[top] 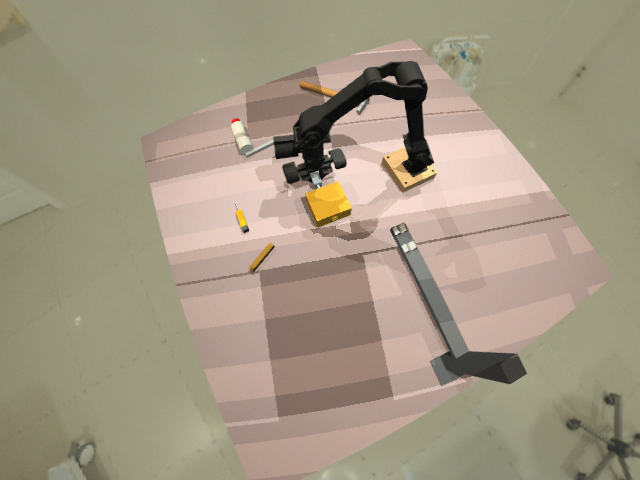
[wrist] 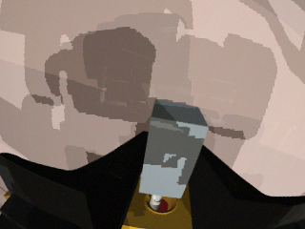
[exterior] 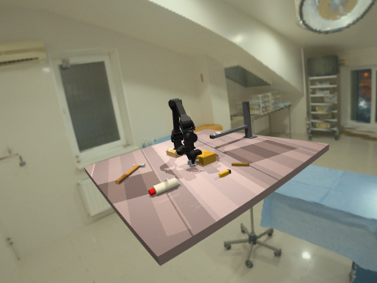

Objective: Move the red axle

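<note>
Pincer (top: 316, 176) (exterior: 191, 160) (wrist: 170, 141) pinches one grey block (top: 316, 180) (exterior: 189, 163) (wrist: 172, 157) with one pale pin (wrist: 155, 200), one yellow beam (top: 328, 201) (exterior: 206, 158) (wrist: 138, 221) just beside pincer, one red axle (wrist: 163, 206) seen inside its hole, two V-blocks (top: 408, 246) on one bracket (top: 436, 304) (exterior: 232, 131), well apart from pincer.

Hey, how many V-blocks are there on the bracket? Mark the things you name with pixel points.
2. One V-block (top: 396, 231) (exterior: 212, 134) sits at the free end of the bracket (top: 434, 304) (exterior: 231, 131); the second V-block (top: 408, 246) (exterior: 217, 132) is just behind it, toward the post (top: 496, 364) (exterior: 247, 115). Neither is hidden in the top view.
</note>
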Controlling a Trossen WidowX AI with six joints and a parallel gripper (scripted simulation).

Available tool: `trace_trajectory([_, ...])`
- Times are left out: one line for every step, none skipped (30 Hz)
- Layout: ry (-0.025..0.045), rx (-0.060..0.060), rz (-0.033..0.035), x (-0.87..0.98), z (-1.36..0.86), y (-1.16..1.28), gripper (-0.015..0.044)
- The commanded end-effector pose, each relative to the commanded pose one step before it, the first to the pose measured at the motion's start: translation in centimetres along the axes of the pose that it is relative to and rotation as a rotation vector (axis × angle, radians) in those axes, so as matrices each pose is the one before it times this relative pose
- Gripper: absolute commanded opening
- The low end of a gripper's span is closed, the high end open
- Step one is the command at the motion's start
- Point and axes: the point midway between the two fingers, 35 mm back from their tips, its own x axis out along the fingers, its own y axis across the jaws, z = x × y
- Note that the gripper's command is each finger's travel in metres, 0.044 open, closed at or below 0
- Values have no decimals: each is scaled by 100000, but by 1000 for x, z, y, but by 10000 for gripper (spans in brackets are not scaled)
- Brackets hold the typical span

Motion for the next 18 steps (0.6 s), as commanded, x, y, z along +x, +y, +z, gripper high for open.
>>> trace_trajectory([440,276,-53,41,-678,-152,0])
trace_trajectory([15,0,-1,0,-165,-11,0])
trace_trajectory([15,0,-1,0,-165,-12,0])
trace_trajectory([15,0,-1,0,-164,-12,0])
trace_trajectory([15,0,-1,0,-164,-13,0])
trace_trajectory([15,0,-1,0,-164,-14,0])
trace_trajectory([15,0,-1,0,-164,-15,0])
trace_trajectory([15,0,-1,0,-164,-16,0])
trace_trajectory([15,0,-1,0,-163,-17,0])
trace_trajectory([15,0,-1,0,-163,-18,0])
trace_trajectory([12,0,-1,0,-132,-15,0])
trace_trajectory([7,0,-1,0,-80,-9,0])
trace_trajectory([2,0,0,0,-27,-3,0])
trace_trajectory([0,0,0,0,0,0,0])
trace_trajectory([0,0,0,0,0,0,0])
trace_trajectory([0,0,0,0,0,0,0])
trace_trajectory([0,0,0,0,0,0,0])
trace_trajectory([0,0,0,0,0,0,0])
